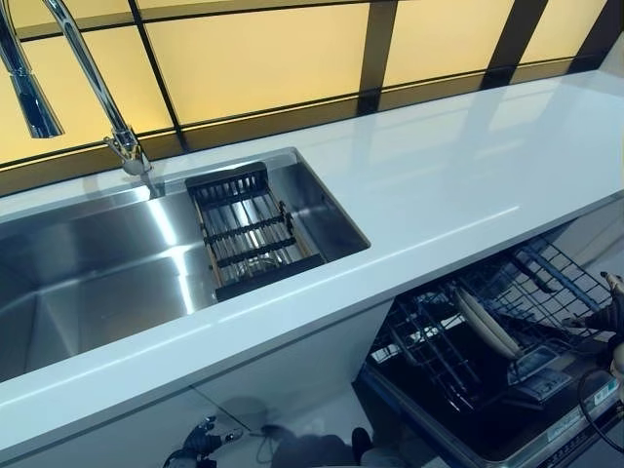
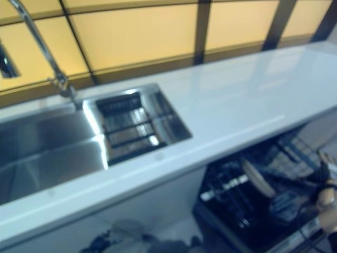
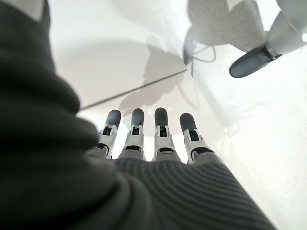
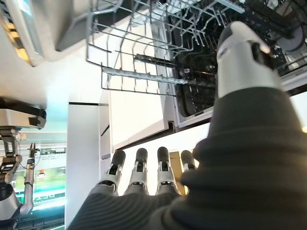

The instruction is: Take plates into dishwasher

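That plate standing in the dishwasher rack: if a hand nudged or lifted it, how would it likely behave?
The plate stands on edge, leaning between the tines of the rack, so a sideways nudge would probably tip it against them rather than roll it. It looks rigid, probably ceramic, so likely breakable if dropped. Its smooth pale surface suggests it may be slippery to pinch.
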### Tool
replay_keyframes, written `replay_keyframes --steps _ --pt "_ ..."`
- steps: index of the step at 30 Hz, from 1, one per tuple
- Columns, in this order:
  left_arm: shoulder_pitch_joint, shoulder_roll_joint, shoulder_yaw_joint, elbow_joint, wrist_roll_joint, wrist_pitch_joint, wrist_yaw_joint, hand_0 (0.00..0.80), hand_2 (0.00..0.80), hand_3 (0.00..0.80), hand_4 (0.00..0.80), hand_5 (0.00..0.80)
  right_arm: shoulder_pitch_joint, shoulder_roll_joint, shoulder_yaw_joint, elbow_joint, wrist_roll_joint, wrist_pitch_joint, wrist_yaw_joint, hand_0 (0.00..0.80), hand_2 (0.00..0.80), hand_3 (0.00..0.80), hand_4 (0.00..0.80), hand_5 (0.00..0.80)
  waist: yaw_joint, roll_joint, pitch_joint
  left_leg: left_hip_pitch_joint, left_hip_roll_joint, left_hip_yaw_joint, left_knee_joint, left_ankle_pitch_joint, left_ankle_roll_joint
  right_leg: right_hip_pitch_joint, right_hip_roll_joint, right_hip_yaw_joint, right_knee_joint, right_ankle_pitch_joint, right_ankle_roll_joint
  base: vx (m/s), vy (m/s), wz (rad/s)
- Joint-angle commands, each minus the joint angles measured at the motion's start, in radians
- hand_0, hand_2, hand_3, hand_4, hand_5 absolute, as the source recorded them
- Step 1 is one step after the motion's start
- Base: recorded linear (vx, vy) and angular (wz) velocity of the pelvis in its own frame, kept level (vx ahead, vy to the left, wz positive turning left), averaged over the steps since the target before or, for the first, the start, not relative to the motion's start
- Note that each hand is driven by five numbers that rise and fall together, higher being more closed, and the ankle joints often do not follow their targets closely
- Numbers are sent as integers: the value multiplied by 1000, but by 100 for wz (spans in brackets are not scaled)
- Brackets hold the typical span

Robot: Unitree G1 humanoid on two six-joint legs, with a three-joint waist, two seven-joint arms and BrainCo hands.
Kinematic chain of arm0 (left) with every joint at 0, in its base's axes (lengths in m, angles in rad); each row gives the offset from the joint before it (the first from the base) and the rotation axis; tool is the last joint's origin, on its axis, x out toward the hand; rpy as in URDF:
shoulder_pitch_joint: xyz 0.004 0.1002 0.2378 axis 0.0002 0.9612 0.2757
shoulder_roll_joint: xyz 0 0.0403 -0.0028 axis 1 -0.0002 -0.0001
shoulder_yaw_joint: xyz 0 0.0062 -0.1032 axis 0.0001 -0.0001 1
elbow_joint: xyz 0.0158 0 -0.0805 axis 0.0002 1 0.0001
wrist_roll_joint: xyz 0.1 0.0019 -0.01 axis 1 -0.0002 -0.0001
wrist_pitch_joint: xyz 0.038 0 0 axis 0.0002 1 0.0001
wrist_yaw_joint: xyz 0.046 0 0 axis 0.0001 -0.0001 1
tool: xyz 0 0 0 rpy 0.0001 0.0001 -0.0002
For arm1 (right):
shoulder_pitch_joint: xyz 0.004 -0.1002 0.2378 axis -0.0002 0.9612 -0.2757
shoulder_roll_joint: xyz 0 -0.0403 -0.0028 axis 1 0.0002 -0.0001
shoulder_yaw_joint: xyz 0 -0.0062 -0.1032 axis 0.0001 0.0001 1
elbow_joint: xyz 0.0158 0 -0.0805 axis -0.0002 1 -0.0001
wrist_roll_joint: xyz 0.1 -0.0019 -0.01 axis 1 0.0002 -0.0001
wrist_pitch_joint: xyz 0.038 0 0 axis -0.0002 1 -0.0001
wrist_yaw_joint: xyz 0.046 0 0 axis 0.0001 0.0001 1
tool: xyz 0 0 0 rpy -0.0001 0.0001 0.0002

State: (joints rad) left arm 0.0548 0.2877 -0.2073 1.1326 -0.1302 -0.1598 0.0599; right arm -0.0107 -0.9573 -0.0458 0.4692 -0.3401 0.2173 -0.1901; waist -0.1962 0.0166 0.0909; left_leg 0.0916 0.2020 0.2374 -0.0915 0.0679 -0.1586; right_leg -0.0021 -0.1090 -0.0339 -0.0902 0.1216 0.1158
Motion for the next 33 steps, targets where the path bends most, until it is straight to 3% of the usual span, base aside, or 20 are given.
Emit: replay_keyframes --steps 1,2,6,8,10,11,14,15,18,20,21,22,24,25,29,33 --pt "-71 71 65 28 20 1 40 0 0 0 0 0 -65 2 -67 -28 27 -4 -78 0 0 0 0 0 56 -75 74 79 -17 -31 37 -97 63 -22 -31 -11 130 -83 29 31 -185 7" --pt "-61 73 79 37 17 3 55 0 0 0 0 0 -74 -6 -65 14 31 -9 -88 0 0 0 0 0 68 -75 85 70 -1 -45 92 -109 54 -21 -21 -32 161 -102 8 48 -172 7" --pt "-21 75 105 49 7 10 84 0 0 0 0 0 -93 -19 -48 86 54 -2 -106 0 0 0 0 0 103 -77 106 53 26 -86 132 -98 39 15 2 -73 175 -121 -21 104 -210 34" --pt "3 74 131 31 -4 8 95 0 0 0 0 0 -105 -43 -56 115 65 33 -114 0 0 0 0 0 130 -65 112 22 58 -78 51 7 8 46 23 -108 124 -117 -22 -72 -139 32" --pt "-16 72 146 13 -24 4 91 0 0 0 0 0 -133 -75 -73 135 92 66 -130 0 0 0 0 0 138 -69 130 -48 59 -31 57 47 -15 48 18 -143 90 -99 -18 -384 -33 33" --pt "-31 69 153 15 -40 -7 88 0 0 0 0 0 -137 -90 -87 154 103 75 -137 0 0 0 0 0 126 -74 132 -60 52 9 92 31 -11 31 7 -166 87 -93 -24 -368 1 49" --pt "-34 68 153 16 -41 -9 87 0 0 0 0 0 -138 -93 -88 157 106 76 -138 0 0 0 0 0 123 -73 131 -66 52 11 104 23 -10 27 5 -170 89 -94 -24 -179 32 56" --pt "-75 58 147 21 -63 -21 79 0 0 0 0 0 -94 -114 -133 214 153 68 -170 0 0 0 0 0 76 -83 112 -8 45 77 232 -3 -8 -10 -9 -207 91 -77 -60 -430 82 51" --pt "-114 52 126 22 -54 -2 100 0 0 0 0 0 -21 -118 -188 262 200 68 -195 0 0 0 0 0 32 -91 82 42 35 41 323 -13 -4 -44 -4 -184 85 -49 -79 -390 61 99" --pt "-124 57 124 18 -50 24 111 0 0 0 0 0 -11 -129 -203 267 201 87 -183 0 0 0 0 0 16 -85 79 92 17 -10 338 -57 1 -92 -1 -161 101 -31 -73 -329 118 101" --pt "-131 61 122 20 -46 37 114 0 0 0 0 0 -27 -143 -200 278 194 94 -169 0 0 0 0 0 12 -83 79 112 -12 -44 312 -101 15 -144 -5 -151 122 -16 -63 -416 158 103" --pt "-138 68 118 20 -44 51 116 0 0 0 0 0 -53 -156 -183 295 199 99 -169 0 0 0 0 0 4 -82 89 136 -36 -42 255 -194 41 -209 -18 -137 156 7 -41 -497 199 62" --pt "-148 77 116 28 -38 68 115 0 0 0 0 0 -97 -175 -174 325 203 102 -158 0 0 0 0 0 -12 -75 96 199 -53 4 180 -272 56 -275 -44 -164 185 41 -10 -519 202 1" --pt "-154 87 109 34 -34 89 124 0 0 0 0 0 -144 -171 -154 350 210 100 -163 0 0 0 0 0 -6 -71 106 205 -74 11 168 -310 80 -312 -49 -181 198 63 11 -477 156 35" --pt "-136 101 123 36 -88 92 143 0 0 0 0 0 -250 -191 -83 378 218 90 -168 0 0 0 0 0 11 -63 98 204 -127 -3 187 -352 111 -316 -44 -204 174 80 21 -486 161 -6" --pt "-143 97 133 66 -129 64 159 0 0 0 0 0 -317 -205 -46 420 218 68 -172 0 0 0 0 0 5 -54 72 216 -154 25 263 -388 117 -323 -63 -235 176 79 14 -362 164 -17"
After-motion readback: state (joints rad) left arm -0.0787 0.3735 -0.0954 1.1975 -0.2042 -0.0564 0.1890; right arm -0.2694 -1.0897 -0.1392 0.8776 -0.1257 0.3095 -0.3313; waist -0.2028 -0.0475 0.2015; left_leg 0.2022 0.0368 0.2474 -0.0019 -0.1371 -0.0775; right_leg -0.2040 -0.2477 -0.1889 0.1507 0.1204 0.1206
